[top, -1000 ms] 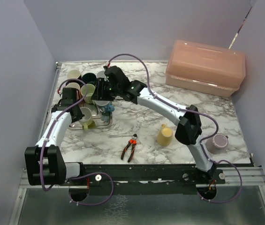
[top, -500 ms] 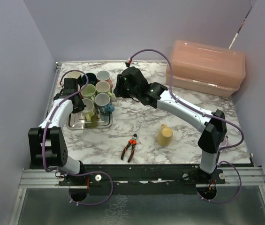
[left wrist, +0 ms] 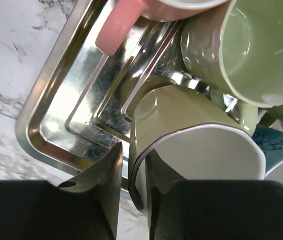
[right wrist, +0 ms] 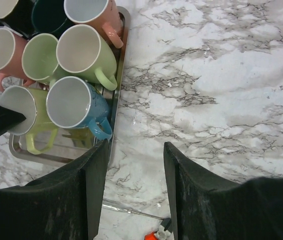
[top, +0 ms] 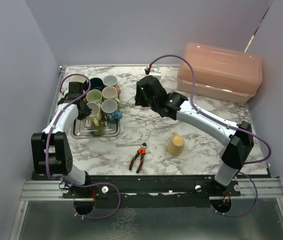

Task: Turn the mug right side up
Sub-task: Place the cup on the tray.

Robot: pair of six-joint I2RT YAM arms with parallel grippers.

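Observation:
A yellow mug (top: 176,144) stands mouth down on the marble table, right of centre. Several upright mugs fill a metal tray (top: 81,131) at the left. My left gripper (top: 83,108) is over the tray, slightly open around the rim of a pale yellow-green mug (left wrist: 181,115), one finger inside and one outside (left wrist: 132,155). That mug also shows in the right wrist view (right wrist: 18,107). My right gripper (top: 141,97) is open and empty above bare table just right of the tray (right wrist: 136,147), well behind the yellow mug.
Red-handled pliers (top: 138,158) lie near the front middle, their tip at the bottom of the right wrist view (right wrist: 156,235). A pink lidded box (top: 219,72) stands at the back right. A blue mug (right wrist: 71,107) sits at the tray's right edge.
My right gripper has drawn back to the right, from over the tray to the table beside it. My left gripper has stayed at the tray on the yellow-green mug.

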